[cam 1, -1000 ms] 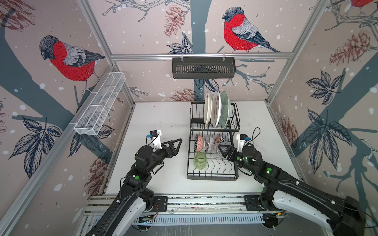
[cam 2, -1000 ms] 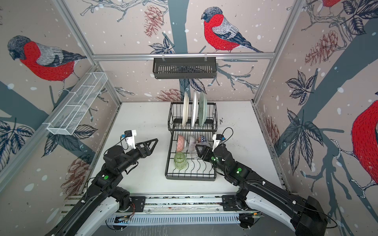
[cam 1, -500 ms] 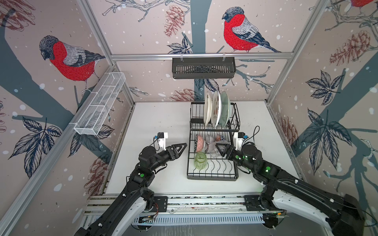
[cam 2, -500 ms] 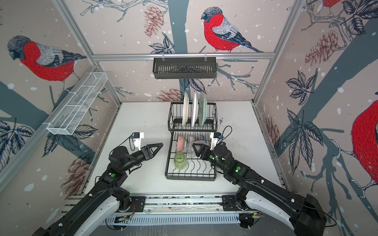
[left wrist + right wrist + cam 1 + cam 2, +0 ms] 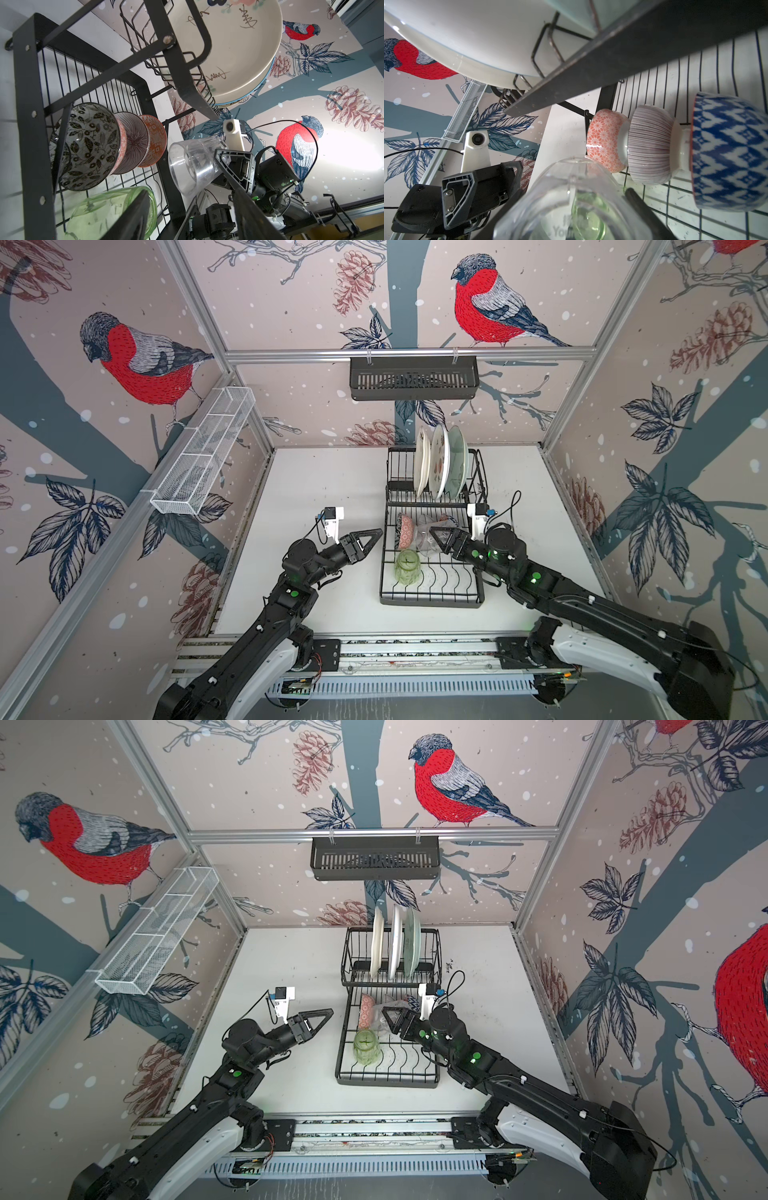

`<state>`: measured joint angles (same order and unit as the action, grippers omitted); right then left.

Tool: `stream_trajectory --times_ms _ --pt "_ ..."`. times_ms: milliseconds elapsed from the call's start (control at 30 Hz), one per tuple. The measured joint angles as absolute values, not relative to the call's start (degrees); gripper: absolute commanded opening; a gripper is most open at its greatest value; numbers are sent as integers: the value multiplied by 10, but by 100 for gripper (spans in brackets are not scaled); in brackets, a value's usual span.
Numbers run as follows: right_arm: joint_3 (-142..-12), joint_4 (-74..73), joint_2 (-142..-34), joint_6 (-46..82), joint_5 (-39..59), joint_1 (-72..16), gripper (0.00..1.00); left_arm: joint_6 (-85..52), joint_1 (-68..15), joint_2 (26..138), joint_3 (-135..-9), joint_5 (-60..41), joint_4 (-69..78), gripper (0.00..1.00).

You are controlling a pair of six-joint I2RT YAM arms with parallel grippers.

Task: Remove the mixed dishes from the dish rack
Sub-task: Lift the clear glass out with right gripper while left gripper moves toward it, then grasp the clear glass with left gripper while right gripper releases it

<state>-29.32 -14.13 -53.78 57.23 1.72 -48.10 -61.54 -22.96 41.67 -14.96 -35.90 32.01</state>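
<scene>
1. I see the right gripper (image 5: 435, 534) pinching the clear tumbler (image 5: 424, 537), which is tilted over the dish rack (image 5: 432, 602) tray.
2. The left gripper (image 5: 374, 534) has its jaws spread and empty, just beside the rack's left edge.
3. The green tumbler (image 5: 407, 569) sits on the tray, near the bowls (image 5: 89, 145), which stand on edge.
4. The plates (image 5: 441, 467) stand upright in the raised slots.

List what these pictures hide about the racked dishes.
- Bowls: both top views, all but the leftmost mostly behind the clear tumbler and right gripper.
- Green tumbler: left wrist view, cut by the bottom edge, partly behind one of the left gripper jaws.
- Flowered plate: left wrist view, cut by the top edge, crossed by the dish rack.
</scene>
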Motion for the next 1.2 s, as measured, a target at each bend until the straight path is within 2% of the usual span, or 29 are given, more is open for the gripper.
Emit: stream_trajectory --times_ms 300,733,1100,1200 --pt "-319 -173 -582 572 38 -492 60 -637 -256 439 -141 -359 359 61" --pt "-335 -241 -654 585 66 -505 64 -663 -293 531 -123 -343 485 56" --pt "-347 -299 -705 602 88 -518 64 -687 -298 532 -116 -302 517 54" --pt "-354 -308 -714 604 92 -524 64 -689 -298 534 -116 -295 520 45"
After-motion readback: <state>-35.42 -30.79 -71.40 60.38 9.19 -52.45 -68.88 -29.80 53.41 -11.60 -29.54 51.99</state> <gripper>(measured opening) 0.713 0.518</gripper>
